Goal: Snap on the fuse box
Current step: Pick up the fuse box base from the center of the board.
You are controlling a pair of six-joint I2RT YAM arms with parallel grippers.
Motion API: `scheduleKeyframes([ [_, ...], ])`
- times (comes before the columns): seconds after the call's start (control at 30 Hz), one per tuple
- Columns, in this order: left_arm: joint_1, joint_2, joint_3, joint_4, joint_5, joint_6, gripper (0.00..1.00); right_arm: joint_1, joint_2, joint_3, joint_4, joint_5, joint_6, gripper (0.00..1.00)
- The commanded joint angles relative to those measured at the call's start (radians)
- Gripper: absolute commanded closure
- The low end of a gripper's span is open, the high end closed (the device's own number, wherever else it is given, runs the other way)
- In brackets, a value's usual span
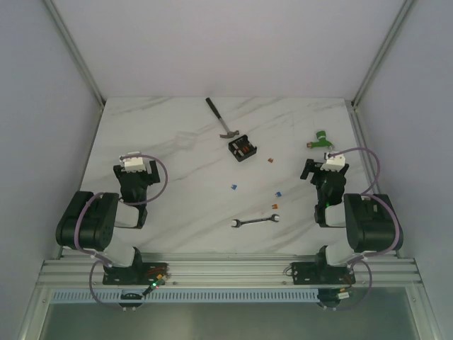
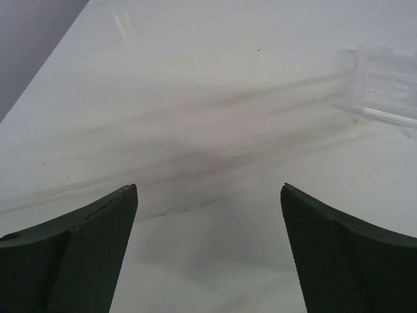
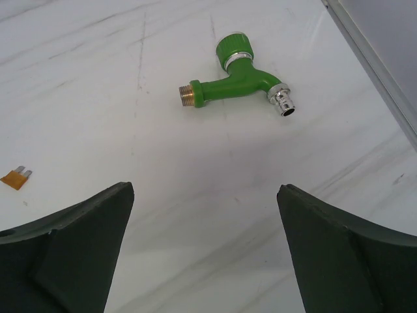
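**Clearance: fuse box approaches**

Small square black plastic fuse box (image 1: 242,148) stands mid white marble tabletop (image 1: 163,120), with a black-handled hammer (image 1: 221,119) just behind. Loose coloured blade fuses (image 1: 275,206) and a steel wrench (image 1: 255,222) dot the near approach. Green plastic tap fitting (image 3: 241,78) lies right, clear plastic lid (image 2: 384,85) left. The box's near side is open.

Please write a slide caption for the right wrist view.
Open right end effector over the table, a green tap fitting and an orange fuse ahead.

The white marbled table (image 1: 177,205) holds a black-handled hammer (image 1: 221,119) at twelve o'clock, a small square black fuse box (image 1: 242,149) just below it, a green plastic tap (image 1: 320,139) at two and a shiny metal wrench (image 1: 255,222) at five.
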Motion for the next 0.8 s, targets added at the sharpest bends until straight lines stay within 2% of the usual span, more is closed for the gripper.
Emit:
scheduleKeyframes([
  [0.0, -0.002, -0.003, 0.013, 0.045, 0.014, 0.011, 0.00, 0.004, 0.002, 0.013, 0.035, 0.008, 0.001, 0.00],
  [0.57, -0.002, -0.007, 0.011, 0.050, 0.011, 0.013, 0.00, 0.001, 0.005, 0.017, 0.031, 0.005, 0.003, 0.00],
  [0.63, -0.002, -0.048, 0.065, -0.056, -0.021, -0.005, 0.00, 0.000, -0.006, 0.021, 0.013, 0.013, 0.008, 0.00],
  [0.67, -0.002, -0.082, 0.106, -0.161, -0.038, -0.012, 0.00, 0.001, -0.027, 0.044, -0.049, 0.007, 0.002, 0.00],
  [0.7, -0.001, -0.110, 0.139, -0.275, -0.049, -0.013, 0.00, 0.001, -0.050, 0.083, -0.135, -0.015, -0.003, 0.00],
  [0.77, -0.002, -0.176, 0.178, -0.365, -0.080, -0.031, 0.00, 0.001, -0.091, 0.195, -0.369, -0.037, -0.004, 0.00],
])
